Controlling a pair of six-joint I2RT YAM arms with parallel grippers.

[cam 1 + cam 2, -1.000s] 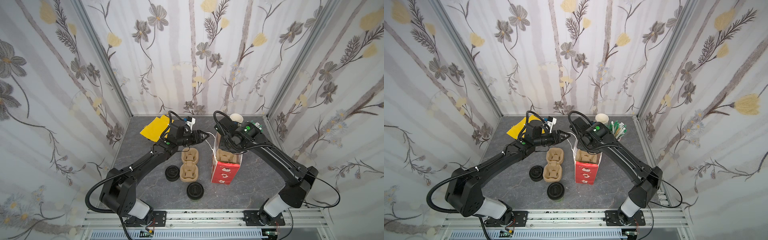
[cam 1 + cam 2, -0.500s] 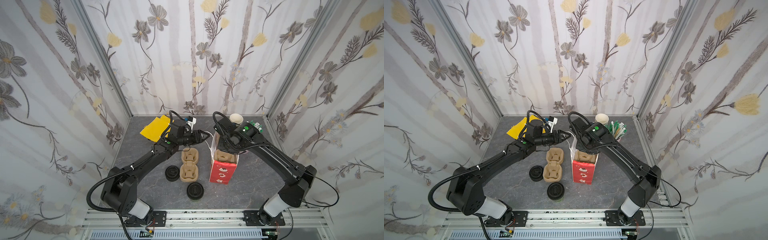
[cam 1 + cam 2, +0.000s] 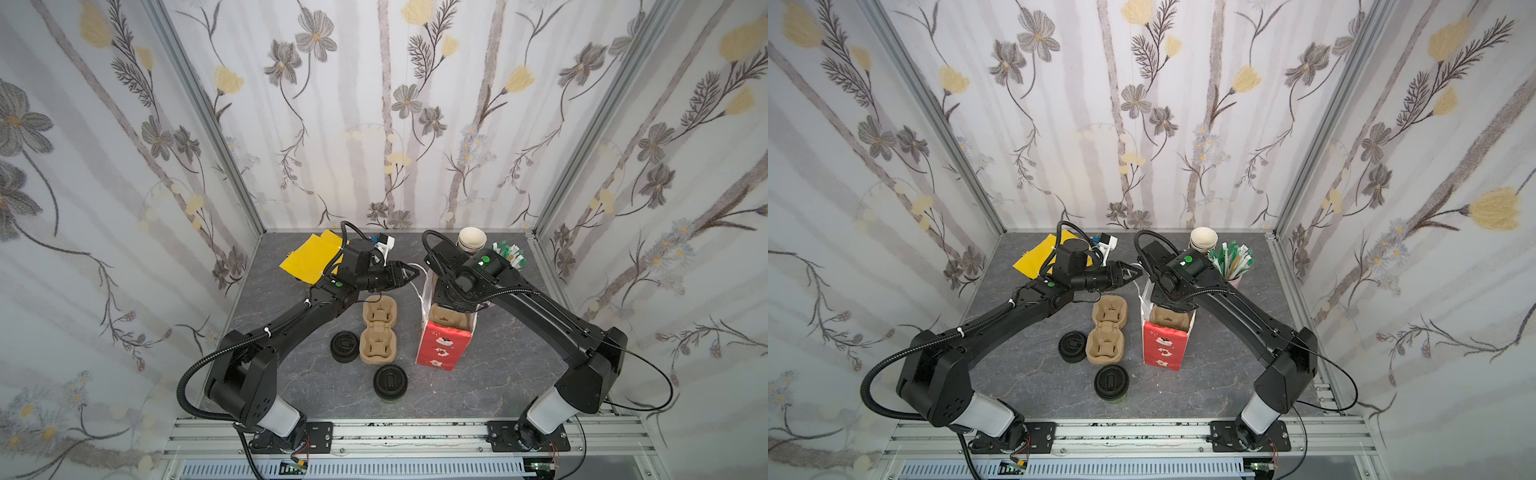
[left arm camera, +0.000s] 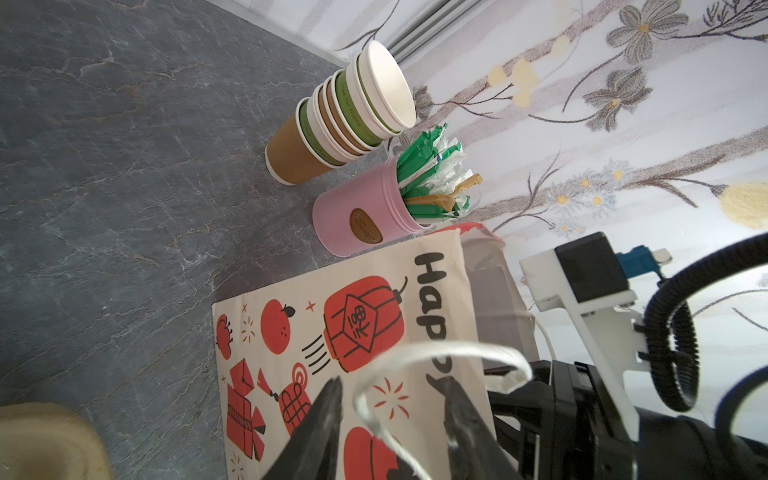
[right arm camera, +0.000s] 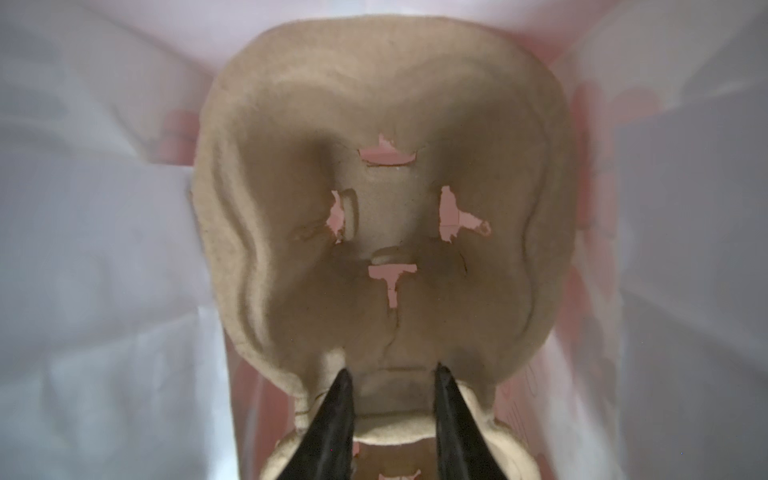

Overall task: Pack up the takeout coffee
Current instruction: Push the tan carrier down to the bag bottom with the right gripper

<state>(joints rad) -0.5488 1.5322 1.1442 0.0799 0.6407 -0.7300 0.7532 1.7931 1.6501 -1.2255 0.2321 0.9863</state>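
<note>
Inside bag (image 5: 104,228), only R wrist cam shows R gripper (image 5: 392,369) pinching tray (image 5: 374,104).

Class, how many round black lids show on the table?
2: one on the takeout coffee at the front, one topping the lid pile beside the pulp carrier; more may hide beneath.

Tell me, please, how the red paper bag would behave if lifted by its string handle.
The paper bag looks thin, so it may flex and sway. Its string handle is a limp loop, likely slack until taut. With only a pulp carrier visible inside, it is probably light and easily tipped.
</note>
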